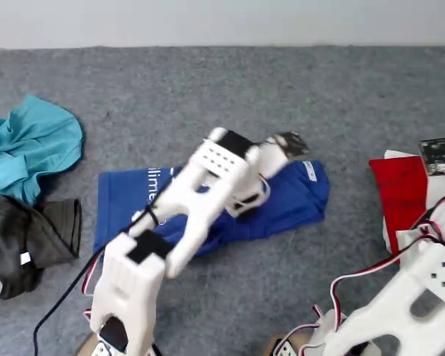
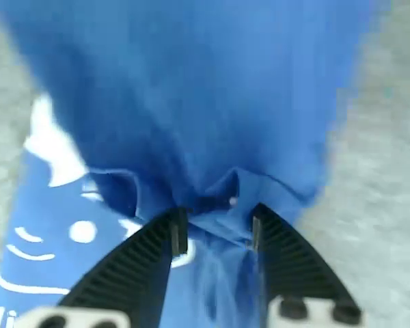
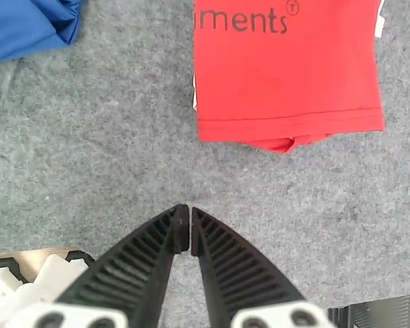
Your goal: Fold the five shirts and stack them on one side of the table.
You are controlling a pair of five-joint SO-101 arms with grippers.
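Observation:
A blue shirt (image 1: pixel 289 200) with white print lies partly folded in the middle of the grey table. My left gripper (image 2: pixel 215 229) is part open over a bunched fold of the blue shirt (image 2: pixel 205 102); in the high view it (image 1: pixel 288 148) is at the shirt's far right edge. A folded red shirt (image 1: pixel 400 193) lies at the right side, with white cloth showing under it. My right gripper (image 3: pixel 190 229) is shut and holds nothing, well above bare carpet near the red shirt (image 3: pixel 287 68). A corner of the blue shirt (image 3: pixel 27 27) lies farther off.
A crumpled teal shirt (image 1: pixel 30 141) and a dark shirt (image 1: pixel 30 237) lie at the left side. The right arm (image 1: pixel 400 304) stands at the near right. The grey carpet (image 1: pixel 282 81) runs bare along the far side up to the wall.

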